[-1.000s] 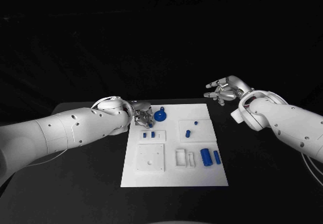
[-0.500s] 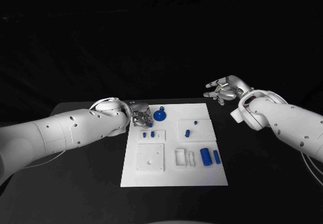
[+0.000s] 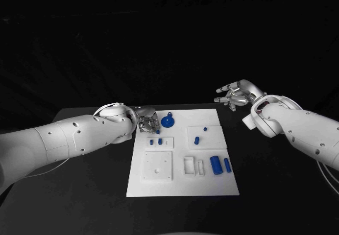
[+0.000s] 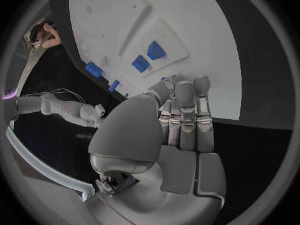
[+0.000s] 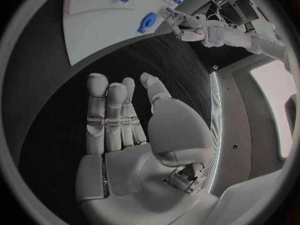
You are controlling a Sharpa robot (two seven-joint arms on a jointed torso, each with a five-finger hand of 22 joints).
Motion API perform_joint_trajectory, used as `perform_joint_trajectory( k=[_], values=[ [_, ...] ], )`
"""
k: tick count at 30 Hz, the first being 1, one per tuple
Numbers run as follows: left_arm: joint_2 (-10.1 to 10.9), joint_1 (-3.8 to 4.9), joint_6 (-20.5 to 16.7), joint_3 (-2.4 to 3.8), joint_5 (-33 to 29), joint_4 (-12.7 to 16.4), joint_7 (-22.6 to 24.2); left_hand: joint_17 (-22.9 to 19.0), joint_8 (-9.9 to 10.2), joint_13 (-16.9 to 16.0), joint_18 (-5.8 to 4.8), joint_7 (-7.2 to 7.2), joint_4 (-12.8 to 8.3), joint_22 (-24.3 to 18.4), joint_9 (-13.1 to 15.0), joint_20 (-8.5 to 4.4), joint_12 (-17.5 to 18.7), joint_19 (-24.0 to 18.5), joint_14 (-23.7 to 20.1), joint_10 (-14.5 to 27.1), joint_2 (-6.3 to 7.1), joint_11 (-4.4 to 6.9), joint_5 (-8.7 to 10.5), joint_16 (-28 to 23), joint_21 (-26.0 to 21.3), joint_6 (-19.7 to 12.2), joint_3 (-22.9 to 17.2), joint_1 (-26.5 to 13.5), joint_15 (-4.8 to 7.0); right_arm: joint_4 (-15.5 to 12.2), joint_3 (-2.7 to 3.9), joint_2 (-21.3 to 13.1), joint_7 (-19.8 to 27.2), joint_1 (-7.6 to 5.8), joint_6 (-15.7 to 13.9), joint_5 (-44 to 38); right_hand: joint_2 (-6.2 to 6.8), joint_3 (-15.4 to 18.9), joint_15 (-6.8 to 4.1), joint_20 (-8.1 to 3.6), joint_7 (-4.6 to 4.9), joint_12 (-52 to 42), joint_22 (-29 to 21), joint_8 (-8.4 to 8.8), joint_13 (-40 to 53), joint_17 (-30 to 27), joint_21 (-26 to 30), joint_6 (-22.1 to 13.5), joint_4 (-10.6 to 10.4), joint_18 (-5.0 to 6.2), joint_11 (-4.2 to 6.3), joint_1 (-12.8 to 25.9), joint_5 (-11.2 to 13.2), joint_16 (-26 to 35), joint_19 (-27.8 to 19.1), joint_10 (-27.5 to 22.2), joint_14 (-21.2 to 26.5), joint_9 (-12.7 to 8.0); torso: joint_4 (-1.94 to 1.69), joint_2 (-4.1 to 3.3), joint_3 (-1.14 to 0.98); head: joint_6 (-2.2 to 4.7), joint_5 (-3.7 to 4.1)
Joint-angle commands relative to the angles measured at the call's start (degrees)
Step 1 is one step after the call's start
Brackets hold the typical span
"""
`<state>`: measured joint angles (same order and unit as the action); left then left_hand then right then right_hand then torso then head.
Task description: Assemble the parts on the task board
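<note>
A: Head view: the left hand sits at the far left corner of the task board, beside the round blue part. State?

B: Fingers curled together; whether they pinch a small blue piece cannot be told. The left wrist view shows fingers extended side by side over the board edge, near two blue blocks.

A: Right hand?

B: Off the board, above the worktop, fingers spread, holding nothing.

A: Step in hand?

B: Judged: pickup or seating of a part at that far left corner. Some remaining parts sit on the white plates. The next move is to back the left hand away.
</note>
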<state>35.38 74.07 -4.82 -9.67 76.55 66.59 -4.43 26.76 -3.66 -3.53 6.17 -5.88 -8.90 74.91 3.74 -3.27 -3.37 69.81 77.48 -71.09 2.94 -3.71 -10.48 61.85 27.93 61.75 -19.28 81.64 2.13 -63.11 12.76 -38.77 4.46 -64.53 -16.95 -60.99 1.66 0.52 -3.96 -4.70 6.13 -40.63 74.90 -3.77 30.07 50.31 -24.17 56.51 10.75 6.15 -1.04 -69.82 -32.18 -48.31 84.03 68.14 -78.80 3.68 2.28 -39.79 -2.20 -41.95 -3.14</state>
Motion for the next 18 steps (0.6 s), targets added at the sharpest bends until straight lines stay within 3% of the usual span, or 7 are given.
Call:
perform_joint_trajectory(
  k=[1, 6, 8, 10, 12, 14, 18],
  values=[
    [0.1, -0.02, -1.4, 0.05, -0.5, -0.2, -0.2, -0.1, 0.1, 0.1, 0.92, -0.11, 0.0, 1.2, -0.1, 0.46, 0.0, 0.0, 0.1, 0.6, 0.69, 0.04, 0.17, -0.3, 0.2, -0.4, -0.6, 0.2, -0.45, -0.5, 0.02, -0.2, -0.2, 0.02, 1.8, -0.2, -0.07, -0.4, 0.17, -0.24, 0.51, 1.8, 0.7, 0.18, -1.2, -0.1, 0.7, 1.1, 0.2, 0.85, 0.95, 0.2, 0.0, -0.1, 2.2, -1.8, 0.5, 0.0, 0.01, -0.01, 0.01, 0.16, 0.03],
    [0.6, -0.02, -2.9, 0.16, -1.1, -0.8, -0.1, -0.3, 0.0, 0.1, 1.21, -0.57, -0.2, 1.3, 0.0, 0.52, 0.0, -0.1, 0.1, 0.7, 0.86, -0.16, 0.07, -0.6, 0.5, -0.1, -1.6, 0.6, -0.52, -1.7, 0.02, -1.0, -0.7, 0.08, 3.7, -1.1, -0.40, -2.4, 0.46, -0.07, 0.72, 11.8, 0.3, 0.34, -7.9, -0.2, 2.4, 1.7, 2.0, 1.02, 0.65, -0.1, 1.5, 0.1, 2.1, 0.2, 0.8, 0.0, 0.02, -0.01, 0.04, 0.38, 0.04],
    [1.1, -0.01, -4.9, 0.24, -2.9, -1.2, 0.5, -1.1, 0.0, 0.1, 1.31, -0.82, -0.4, 1.3, 0.0, 0.62, 0.0, -1.0, -1.2, 0.5, 0.97, -0.24, 0.02, -2.2, 0.3, 0.9, -2.3, 0.7, -0.61, -2.8, 0.02, -1.8, -1.0, 0.36, 4.8, -2.1, -0.42, -5.7, 0.65, 0.16, 0.68, 21.4, 0.0, 0.11, -15.5, -0.2, 3.6, 2.8, 4.6, 1.31, 0.18, 0.5, 2.3, 0.1, 2.1, 3.2, 1.0, 0.0, 0.01, 0.03, 0.04, 0.65, 0.17],
    [1.4, 0.00, -7.2, 0.39, -5.1, -1.6, 1.5, -2.3, 0.0, 0.1, 1.24, -0.92, -0.4, 1.1, 0.0, 0.72, 0.0, -2.5, -2.1, 0.1, 1.14, -0.21, -0.04, -4.9, -0.4, 2.0, -2.5, 0.5, -0.59, -3.8, 0.02, -2.5, -1.3, 0.65, 5.6, -3.2, -0.56, -7.5, 0.88, 0.27, 0.76, 25.0, 0.0, 0.25, -18.2, -0.2, 4.0, 3.5, 5.5, 1.48, -0.19, 0.5, 2.7, 0.1, 2.0, 3.5, 1.1, 0.0, -0.03, 0.06, 0.05, 0.90, 0.30],
    [1.8, 0.01, -9.8, 0.58, -7.7, -1.8, 2.7, -3.1, -0.1, 0.0, 0.95, -0.64, -0.1, 0.8, 0.1, 0.75, -0.4, -3.5, -3.1, -2.0, 1.20, 0.47, 0.07, -6.8, -1.3, 2.8, -1.8, 0.2, -0.33, -4.8, 0.02, -3.1, -1.5, 0.92, 6.1, -4.5, -0.09, -9.7, 1.12, 0.53, 0.77, 28.7, -0.1, 0.26, -21.2, -0.2, 4.5, 4.5, 5.5, 1.78, -0.66, 0.3, 3.1, 0.1, 2.0, 4.1, 1.2, 0.0, -0.03, 0.07, 0.05, 1.01, 0.41],
    [2.2, 0.01, -12.8, 0.84, -11.4, -2.1, 4.6, -4.8, 0.0, 0.1, -0.12, -0.39, 0.2, -0.4, 0.2, 0.36, 0.0, -4.4, -3.4, -3.9, 0.80, 1.05, 0.09, -10.9, -3.7, 3.8, 0.1, 0.4, 0.06, -5.8, 0.02, -3.8, -1.7, 1.28, 6.7, -6.4, 0.23, -11.0, 1.30, 0.67, 0.66, 30.5, -0.1, 0.26, -22.7, -0.2, 4.8, 5.1, 5.5, 1.94, -0.94, 0.3, 3.5, 0.0, 1.9, 4.5, 1.3, 0.0, 0.04, 0.05, 0.07, 1.25, 0.60],
    [3.0, 0.02, -16.7, 1.33, -23.0, -2.3, 9.0, -7.4, 0.0, 0.0, -1.14, -0.52, 0.9, -2.9, 0.2, 0.78, -0.2, -6.4, -5.7, -3.1, 1.17, 0.77, 0.82, -17.4, -7.7, 3.6, 1.4, -0.5, -0.65, -7.6, 0.01, -4.7, -2.4, 2.09, 7.2, -11.3, 1.21, -14.1, 1.59, 1.02, 0.44, 34.5, 0.2, 0.15, -26.2, -0.1, 5.1, 6.5, 5.5, 2.41, -1.45, 0.6, 4.0, -0.2, 2.0, 5.4, 1.4, 0.0, 0.03, 0.04, 0.10, 1.48, 0.96]
  ],
)
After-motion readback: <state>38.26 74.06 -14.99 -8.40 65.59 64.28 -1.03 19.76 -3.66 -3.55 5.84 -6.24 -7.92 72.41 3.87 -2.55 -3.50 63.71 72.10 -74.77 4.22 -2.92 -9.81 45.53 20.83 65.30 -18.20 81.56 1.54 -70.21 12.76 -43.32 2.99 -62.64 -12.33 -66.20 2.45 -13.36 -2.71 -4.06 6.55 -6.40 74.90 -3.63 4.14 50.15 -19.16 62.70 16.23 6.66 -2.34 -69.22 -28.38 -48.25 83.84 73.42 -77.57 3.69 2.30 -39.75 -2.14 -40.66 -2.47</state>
